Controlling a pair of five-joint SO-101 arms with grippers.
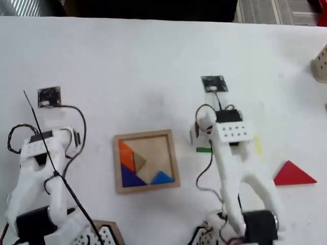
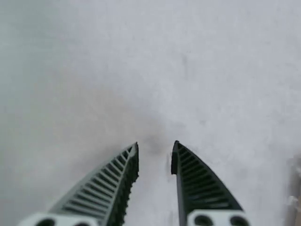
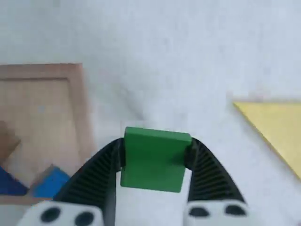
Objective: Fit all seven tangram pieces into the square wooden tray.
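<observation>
The square wooden tray (image 1: 176, 158) lies at the table's middle and holds an orange piece (image 1: 125, 151), a tan piece (image 1: 139, 161), a dark blue piece (image 1: 131, 177) and a light blue triangle (image 1: 163, 177). My right gripper (image 3: 155, 157) is shut on a green piece (image 3: 155, 159), just right of the tray (image 3: 81, 101); the green piece's edge (image 1: 203, 149) peeks out beside the arm. A yellow piece (image 3: 277, 127) lies on the far side of it. A red triangle (image 1: 292, 174) lies at the right. My left gripper (image 2: 154, 157) stands open over bare table, left of the tray.
A small black square camera board sits on my left arm and another (image 1: 214, 83) on my right arm. A perforated wooden object (image 1: 320, 64) stands at the right edge. Cables trail around both arm bases near the front edge.
</observation>
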